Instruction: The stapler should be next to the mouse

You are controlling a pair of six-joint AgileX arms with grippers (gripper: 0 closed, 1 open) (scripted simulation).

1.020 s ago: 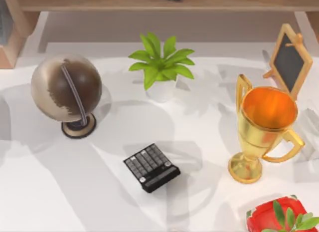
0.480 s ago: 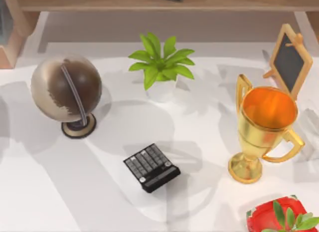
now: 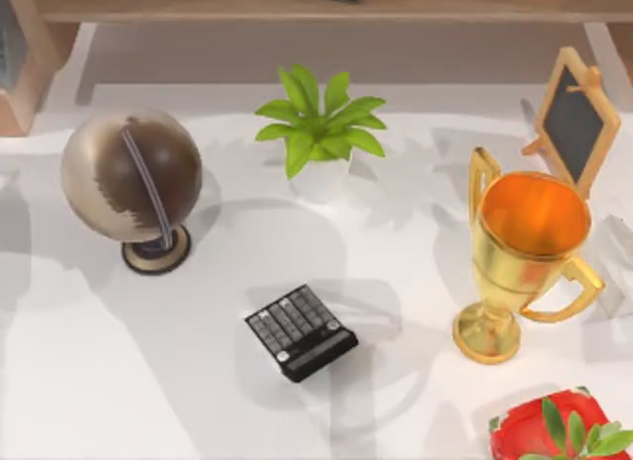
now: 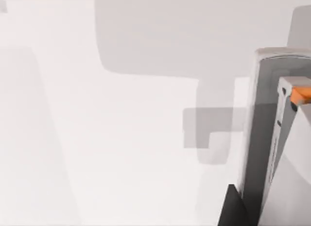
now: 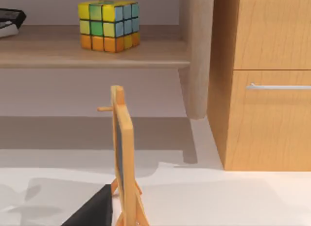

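Though neither the left gripper (image 4: pixel 232 210) nor the right gripper (image 5: pixel 92 209) is showing its opening, the stapler (image 4: pixel 265 138) is looking light, stiff and slippery, probably best grasped across its narrow sides.

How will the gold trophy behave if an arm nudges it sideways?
The gold trophy looks top-heavy: wide cup on a thin stem and small base, so it probably tips rather than slides. Once down, its round cup might roll. The glossy finish likely makes it slippery to pinch.
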